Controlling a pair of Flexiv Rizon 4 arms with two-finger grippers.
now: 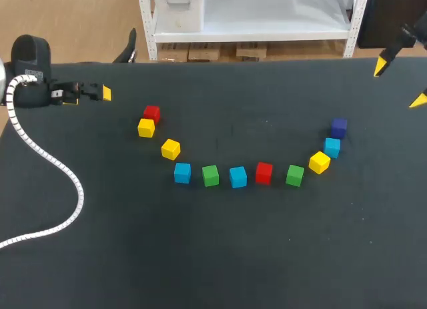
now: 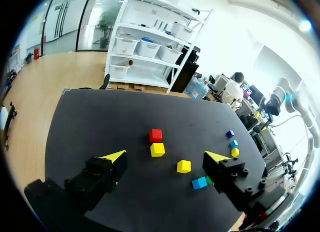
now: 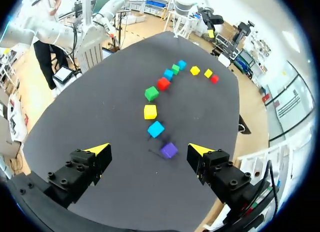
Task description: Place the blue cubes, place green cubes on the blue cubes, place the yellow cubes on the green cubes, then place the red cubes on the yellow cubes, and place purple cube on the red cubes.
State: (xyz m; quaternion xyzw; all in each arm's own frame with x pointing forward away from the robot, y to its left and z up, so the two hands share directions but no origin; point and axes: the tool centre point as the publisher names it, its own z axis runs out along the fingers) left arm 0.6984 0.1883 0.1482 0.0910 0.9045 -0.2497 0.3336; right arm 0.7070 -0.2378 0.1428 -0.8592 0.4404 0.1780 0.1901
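Left hand (image 2: 164, 156): fingers spread wide, nothing held, parked over the counter (image 1: 200, 255) at upper left of the head view. Right hand (image 1: 399, 84): fingers also apart and empty, at the upper right corner by the counter's far edge.

Eleven cubes sit singly on the counter, none stacked, in a U-shaped arc across the middle of the head view.
- Left branch, top down: left red cube (image 1: 152, 113), upper yellow cube (image 1: 146, 127) just beside it, lower yellow cube (image 1: 171, 149).
- Bottom row, left to right: left blue cube (image 1: 182, 173), left green cube (image 1: 211, 175), middle blue cube (image 1: 238, 177), middle red cube (image 1: 264, 172), right green cube (image 1: 295, 175).
- Right branch, going up: right yellow cube (image 1: 319, 162), right blue cube (image 1: 332, 147), purple cube (image 1: 339, 127), close together.

Right wrist view: the purple cube is the nearest cube, ahead of the open fingers. Left wrist view: the left red cube and upper yellow cube lie ahead of that hand.

White cable (image 1: 67, 182) loops over the counter at lower left.
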